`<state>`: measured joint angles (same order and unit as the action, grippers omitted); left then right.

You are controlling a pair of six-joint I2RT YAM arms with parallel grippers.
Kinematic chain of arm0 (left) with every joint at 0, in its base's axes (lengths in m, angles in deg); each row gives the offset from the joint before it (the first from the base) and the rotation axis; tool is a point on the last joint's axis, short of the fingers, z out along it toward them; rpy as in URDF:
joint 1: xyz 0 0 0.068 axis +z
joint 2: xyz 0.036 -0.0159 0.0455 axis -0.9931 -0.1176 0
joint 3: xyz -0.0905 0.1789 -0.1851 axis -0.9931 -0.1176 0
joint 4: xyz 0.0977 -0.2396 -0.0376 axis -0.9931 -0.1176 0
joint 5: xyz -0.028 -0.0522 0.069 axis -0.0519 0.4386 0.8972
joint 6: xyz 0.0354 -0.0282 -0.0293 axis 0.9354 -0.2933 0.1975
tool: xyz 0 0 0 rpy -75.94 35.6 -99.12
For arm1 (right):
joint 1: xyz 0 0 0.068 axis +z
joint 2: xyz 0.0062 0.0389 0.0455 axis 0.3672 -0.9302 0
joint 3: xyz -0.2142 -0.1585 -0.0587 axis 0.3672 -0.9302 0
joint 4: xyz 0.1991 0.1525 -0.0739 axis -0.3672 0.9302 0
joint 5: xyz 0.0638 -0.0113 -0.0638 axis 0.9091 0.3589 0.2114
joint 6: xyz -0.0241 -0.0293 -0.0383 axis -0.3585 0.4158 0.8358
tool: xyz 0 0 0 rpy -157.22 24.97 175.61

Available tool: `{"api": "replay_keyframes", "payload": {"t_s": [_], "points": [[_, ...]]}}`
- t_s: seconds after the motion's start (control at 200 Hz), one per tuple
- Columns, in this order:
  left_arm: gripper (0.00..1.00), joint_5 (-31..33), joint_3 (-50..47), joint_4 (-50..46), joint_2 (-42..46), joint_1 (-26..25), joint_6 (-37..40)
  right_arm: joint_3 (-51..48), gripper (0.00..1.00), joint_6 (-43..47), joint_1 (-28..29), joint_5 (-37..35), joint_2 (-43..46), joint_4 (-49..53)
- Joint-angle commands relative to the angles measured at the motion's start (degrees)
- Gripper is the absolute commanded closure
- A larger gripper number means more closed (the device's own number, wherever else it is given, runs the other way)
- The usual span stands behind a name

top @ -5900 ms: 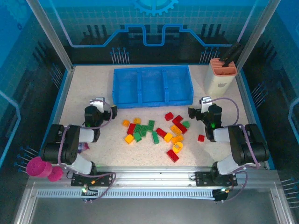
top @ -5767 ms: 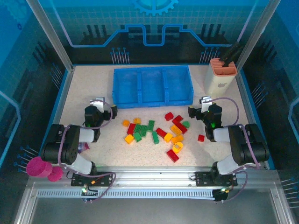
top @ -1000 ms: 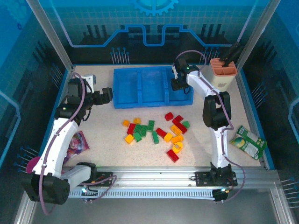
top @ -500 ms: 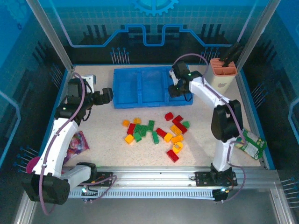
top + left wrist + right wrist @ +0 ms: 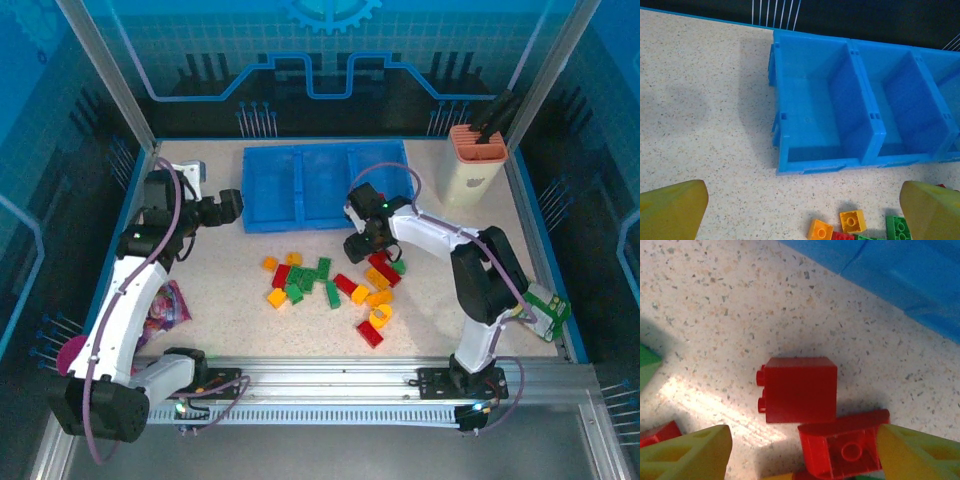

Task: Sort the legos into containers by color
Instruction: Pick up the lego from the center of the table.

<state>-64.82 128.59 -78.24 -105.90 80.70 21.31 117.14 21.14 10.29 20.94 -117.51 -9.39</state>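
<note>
The right gripper (image 5: 805, 462) hangs open over the far edge of the heap with nothing gripped. Its yellow fingertips (image 5: 687, 455) are seen to either side of a red brick (image 5: 797, 390) that lies on its side on the table (image 5: 715, 300). For a clean pick, the jaws are best centred on this brick's flat faces and lowered fully before being closed. A second red brick (image 5: 845, 447), turned studs down, lies just beside one corner and could be caught or nudged. The picked brick is judged bound for one compartment of the blue tray (image 5: 330, 222), just beyond on the far side. The left gripper (image 5: 800, 215) is spread wide and empty, near the tray's left end. The legos (image 5: 345, 284) are scattered at mid-table. About six red, six green and seven orange-yellow are counted, though some overlap. Three compartments are counted, and the left and middle ones are seen to hold no brick.
</note>
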Motion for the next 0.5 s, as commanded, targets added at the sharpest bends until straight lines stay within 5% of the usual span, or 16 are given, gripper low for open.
{"api": "replay_keyframes", "payload": {"t_s": [0.0,0.255,0.495], "points": [[0.01,-1.4,-0.7,1.1,0.7,-0.4,0.5,2.3,0.21,1.9,0.3,-0.9,-3.0,-1.2],[0.01,-0.8,-0.9,1.0,0.8,-0.4,0.9,6.4,0.27,3.3,0.2,-0.4,-8.6,1.2],[0.01,-0.1,-1.3,1.2,0.8,-0.4,1.4,6.9,0.61,2.4,-0.4,-0.4,-9.7,3.8]]}}
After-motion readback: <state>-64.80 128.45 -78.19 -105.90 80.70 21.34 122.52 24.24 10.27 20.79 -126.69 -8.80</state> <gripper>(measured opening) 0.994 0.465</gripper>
